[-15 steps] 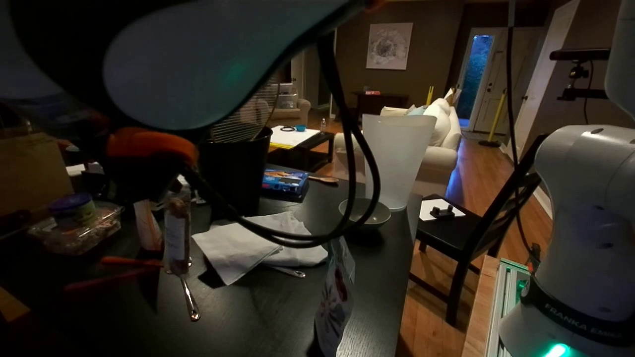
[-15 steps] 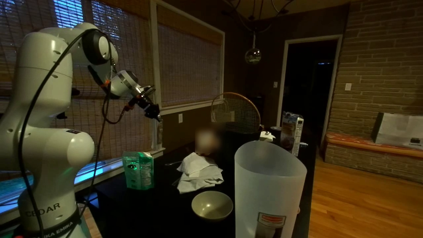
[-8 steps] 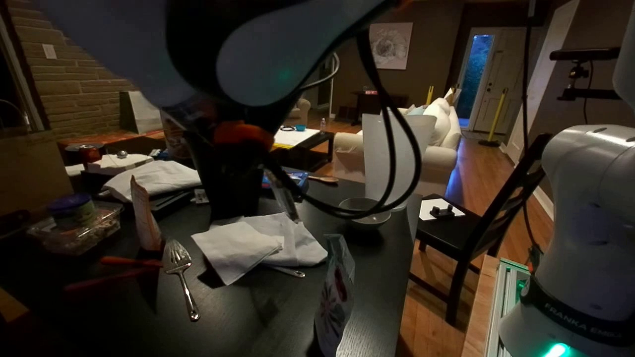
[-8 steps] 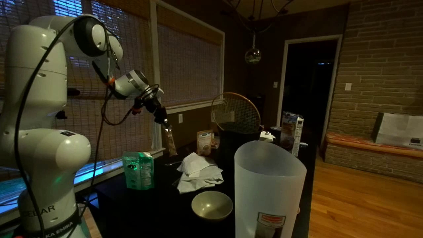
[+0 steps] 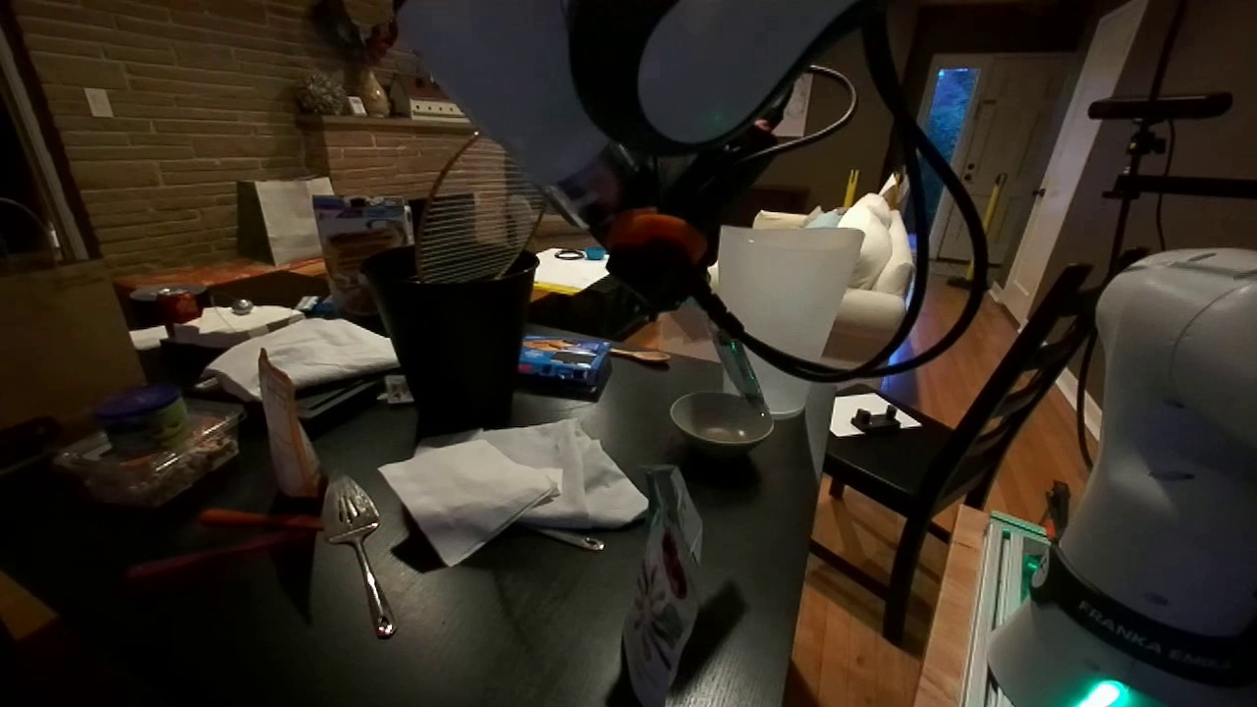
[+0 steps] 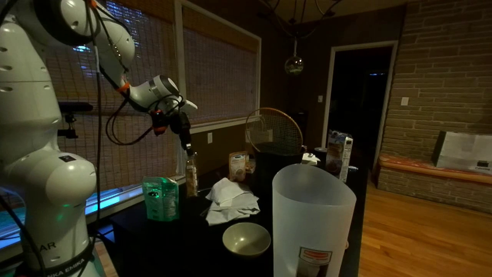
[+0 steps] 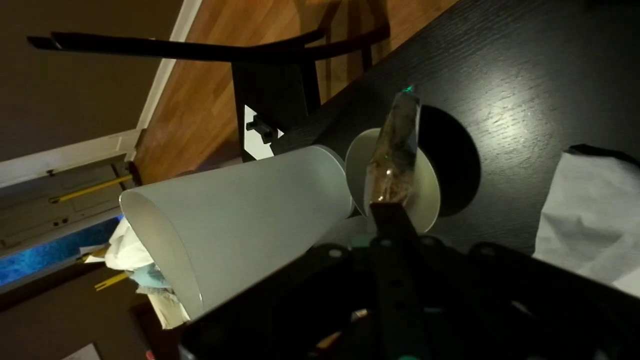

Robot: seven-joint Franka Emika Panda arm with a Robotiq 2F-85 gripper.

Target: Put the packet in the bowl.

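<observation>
The jaws clutch the packet (image 6: 191, 177), dangling lengthwise, I'd say short of the bowl (image 6: 246, 242) by the bench's (image 5: 550, 614) edge near the chair (image 5: 905, 476)

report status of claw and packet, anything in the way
Claw shut on packet. Hanging aloft, not yet in bowl. White jug close beside bowl, possible snag.

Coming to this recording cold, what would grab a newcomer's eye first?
Probably the tall white jug, large in the foreground of an exterior view, beside the bowl. Next comes the packet hanging from the end effector, seen across the bowl in the wrist view. The round mesh rising from the black bucket also stands out.
</observation>
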